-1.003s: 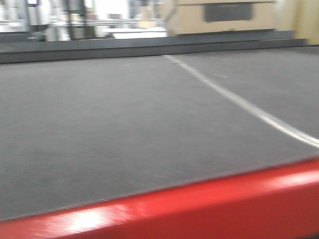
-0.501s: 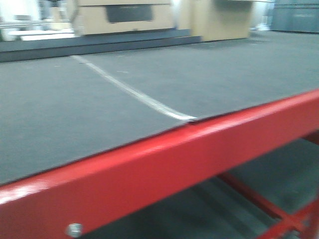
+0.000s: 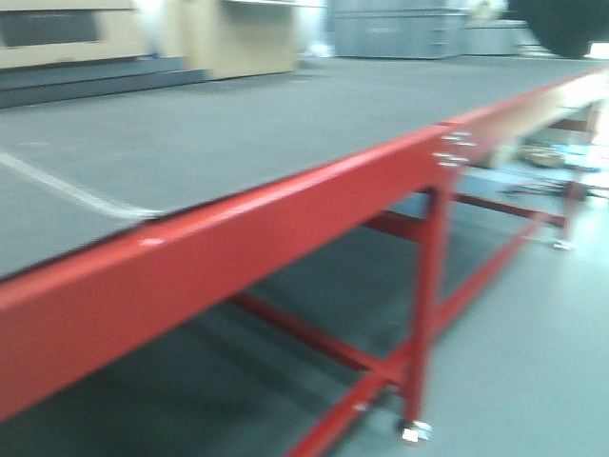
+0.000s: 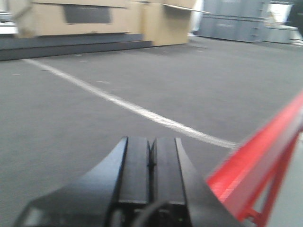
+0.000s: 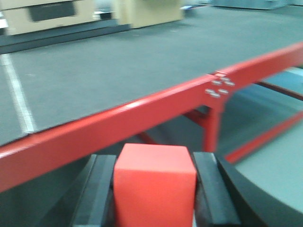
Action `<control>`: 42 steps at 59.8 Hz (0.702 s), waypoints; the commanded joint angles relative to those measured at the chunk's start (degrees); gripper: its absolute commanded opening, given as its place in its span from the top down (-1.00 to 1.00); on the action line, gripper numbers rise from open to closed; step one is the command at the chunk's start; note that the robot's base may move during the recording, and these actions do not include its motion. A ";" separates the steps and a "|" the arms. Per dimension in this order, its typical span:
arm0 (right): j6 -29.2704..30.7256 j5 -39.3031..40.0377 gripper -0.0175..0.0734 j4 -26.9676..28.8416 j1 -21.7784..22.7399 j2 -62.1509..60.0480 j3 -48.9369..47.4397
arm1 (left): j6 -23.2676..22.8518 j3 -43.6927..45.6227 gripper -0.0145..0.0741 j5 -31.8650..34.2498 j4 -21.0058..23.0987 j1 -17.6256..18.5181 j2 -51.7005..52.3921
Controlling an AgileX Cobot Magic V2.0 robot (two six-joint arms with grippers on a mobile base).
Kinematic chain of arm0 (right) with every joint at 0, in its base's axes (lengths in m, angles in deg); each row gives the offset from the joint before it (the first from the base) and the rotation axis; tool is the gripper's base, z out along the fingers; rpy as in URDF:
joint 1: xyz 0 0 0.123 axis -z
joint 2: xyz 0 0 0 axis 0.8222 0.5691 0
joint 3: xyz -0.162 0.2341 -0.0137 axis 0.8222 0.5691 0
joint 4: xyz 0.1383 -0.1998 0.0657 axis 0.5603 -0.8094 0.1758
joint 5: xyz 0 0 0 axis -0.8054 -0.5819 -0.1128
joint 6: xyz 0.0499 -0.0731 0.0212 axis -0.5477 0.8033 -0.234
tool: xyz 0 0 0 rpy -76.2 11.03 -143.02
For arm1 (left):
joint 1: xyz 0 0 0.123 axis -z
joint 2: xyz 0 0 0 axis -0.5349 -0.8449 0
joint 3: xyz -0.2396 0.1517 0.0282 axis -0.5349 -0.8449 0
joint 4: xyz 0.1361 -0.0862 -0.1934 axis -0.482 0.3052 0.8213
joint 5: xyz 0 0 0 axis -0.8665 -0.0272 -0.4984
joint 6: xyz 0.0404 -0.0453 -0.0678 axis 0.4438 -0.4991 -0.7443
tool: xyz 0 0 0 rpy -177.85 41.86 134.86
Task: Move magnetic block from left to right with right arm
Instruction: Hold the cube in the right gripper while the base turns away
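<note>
In the right wrist view the magnetic block (image 5: 155,184), a plain matte red cube, sits between the two black fingers of my right gripper (image 5: 155,163), which is shut on it. That gripper hangs in front of the table's red edge strip (image 5: 118,127), off the dark mat (image 5: 118,61). My left gripper (image 4: 150,144) is shut with its black fingers pressed together and nothing between them, low over the dark mat (image 4: 71,118) near the red edge strip (image 4: 265,146). Neither gripper nor the block shows in the front-facing view.
A white line (image 4: 128,106) crosses the mat. Red table legs and cross bars (image 3: 423,286) stand below the edge strip (image 3: 285,209). Cardboard boxes (image 4: 94,16) and grey crates (image 3: 400,29) lie on the table, toward its far side. Grey floor (image 3: 533,352) lies at right.
The front-facing view has swung to the right: the white line slid left, and the table legs and floor came into view.
</note>
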 commanded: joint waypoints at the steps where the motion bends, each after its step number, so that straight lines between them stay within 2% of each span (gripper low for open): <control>1: 0.52 4.89 0.10 -1.42 0.29 0.81 -1.43 | -0.25 -0.50 0.94 4.96 0.00 0.07 0.75; 42: 0.52 4.89 0.10 -1.42 0.29 0.81 -1.43 | -0.25 -0.50 0.94 4.96 0.00 0.07 0.75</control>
